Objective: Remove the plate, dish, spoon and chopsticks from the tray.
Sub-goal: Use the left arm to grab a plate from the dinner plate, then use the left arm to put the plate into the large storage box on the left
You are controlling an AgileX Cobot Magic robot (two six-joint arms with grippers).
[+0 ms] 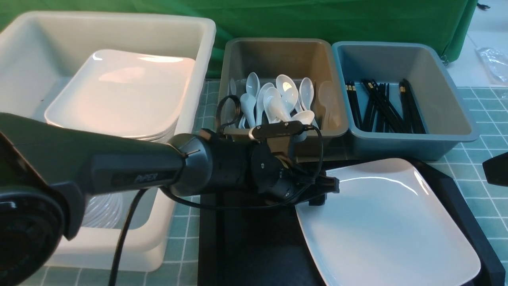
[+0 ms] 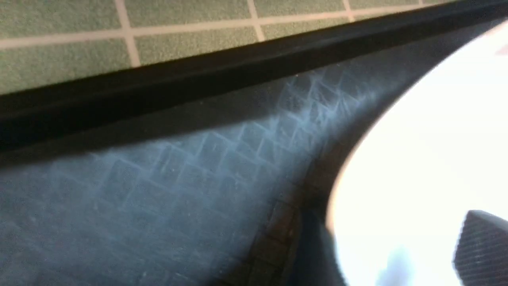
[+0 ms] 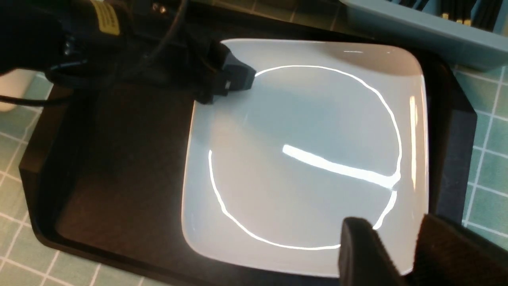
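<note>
far left corner of plate (image 1: 389,226) at left claw (image 1: 325,191), on tray (image 1: 246,246)

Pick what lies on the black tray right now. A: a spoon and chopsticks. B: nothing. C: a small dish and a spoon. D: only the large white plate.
D: only the plate rests on the tray; the spoons lie in the grey tub, the chopsticks in the blue tub.

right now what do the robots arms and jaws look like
The left arm is a glossy black tube with rounded joints, grey PIPER lettering, a yellow label, a silver-tipped black bar and black cables looping round its wrist; its jaws have ribbed pads. The right arm is black too.
</note>
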